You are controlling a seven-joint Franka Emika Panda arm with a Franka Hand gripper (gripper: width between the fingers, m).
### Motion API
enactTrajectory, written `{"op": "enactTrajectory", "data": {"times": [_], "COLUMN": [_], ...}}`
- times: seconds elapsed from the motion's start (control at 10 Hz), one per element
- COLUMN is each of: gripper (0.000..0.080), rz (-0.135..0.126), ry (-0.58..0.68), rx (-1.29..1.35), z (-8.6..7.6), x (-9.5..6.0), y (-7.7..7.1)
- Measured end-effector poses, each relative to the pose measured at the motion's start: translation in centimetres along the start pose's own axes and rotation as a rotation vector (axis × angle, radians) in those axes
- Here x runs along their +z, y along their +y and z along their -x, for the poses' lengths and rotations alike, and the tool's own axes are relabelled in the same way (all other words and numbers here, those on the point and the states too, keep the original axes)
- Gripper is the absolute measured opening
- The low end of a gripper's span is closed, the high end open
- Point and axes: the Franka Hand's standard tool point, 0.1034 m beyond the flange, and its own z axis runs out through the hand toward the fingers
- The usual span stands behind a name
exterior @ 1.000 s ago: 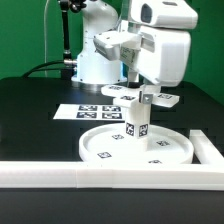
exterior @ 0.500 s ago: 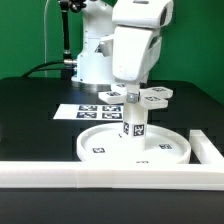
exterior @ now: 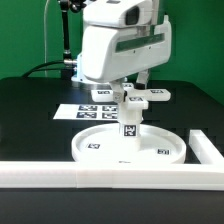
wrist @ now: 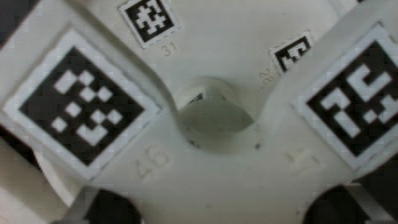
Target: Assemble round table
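On the black table (exterior: 40, 110), the large rimmed round disc (exterior: 105, 150) lay flat with the short cylindrical leg (exterior: 130, 121) standing upright at its middle and the flat cross-shaped base (exterior: 140, 95) resting level on the leg's top, probably so that its centre could meet the leg. The arm hung low over this stack, wrist pointing straight down, with the gripper (exterior: 128, 88) at the base. Its fingers gripped the base.
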Motion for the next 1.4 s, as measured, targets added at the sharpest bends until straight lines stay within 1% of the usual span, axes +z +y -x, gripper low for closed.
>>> {"op": "enactTrajectory", "data": {"times": [0.1, 0.2, 0.3, 0.5, 0.6, 0.7, 0.8, 0.9, 1.0, 1.2, 1.4], "gripper": [0.0446, 0.0446, 0.0446, 0.0457, 0.0604, 0.064, 0.064, 0.064, 0.0648, 0.0649, 0.0649], "rz": [-0.01, -0.014, -0.015, -0.016, -0.016, -0.011, -0.003, -0.008, -0.006, -0.009, -0.009], "ry": [0.021, 0.045, 0.046, 0.046, 0.044, 0.048, 0.051, 0.046, 0.05, 0.045, 0.044], "rx": [0.104, 0.2, 0.268, 0.299, 0.294, 0.285, 0.278, 0.278, 0.279, 0.279, 0.279], "z": [0.0, -0.1, -0.2, -0.2, -0.2, -0.4, -0.4, -0.3, -0.3, -0.3, -0.3], "x": [0.0, -0.1, -0.1, 0.0, -0.1, -0.8, -1.8, -2.8, -3.4, -3.0, -2.9], "y": [0.2, 0.5, 0.5, 0.4, 0.4, 0.4, 0.4, 0.3, 0.3, 0.2, 0.2]}}
